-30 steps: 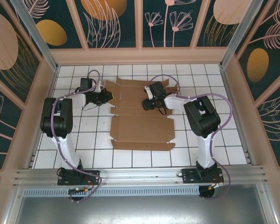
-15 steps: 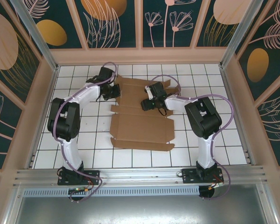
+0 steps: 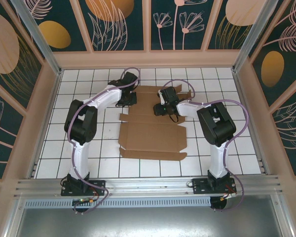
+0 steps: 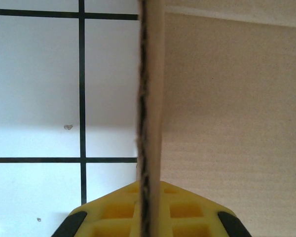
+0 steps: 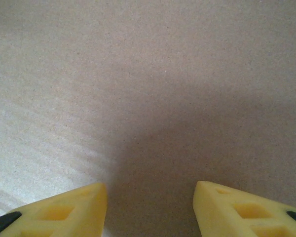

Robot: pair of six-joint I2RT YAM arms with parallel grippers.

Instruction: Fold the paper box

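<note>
The paper box (image 3: 150, 134) is a brown creased cardboard sheet lying flat on the white tiled table (image 3: 100, 163), with flaps at its edges. My left gripper (image 3: 129, 97) is at the sheet's far left corner. In the left wrist view a cardboard flap (image 4: 151, 98) stands edge-on, and the left gripper (image 4: 149, 219) is shut on it. My right gripper (image 3: 163, 107) hangs over the far part of the sheet. In the right wrist view its yellow fingers (image 5: 64, 210) stand apart just above bare cardboard (image 5: 148, 74); the right gripper (image 5: 150, 207) is open and holds nothing.
Wooden walls with dark patterned panels (image 3: 148, 24) enclose the table on three sides. A metal rail (image 3: 148, 185) with both arm bases runs along the near edge. Bare tiles lie left and right of the sheet.
My left arm has swung inward at the sheet's far left corner, carrying the pinched flap with it. The sheet has shifted slightly right. The right gripper has barely moved.
</note>
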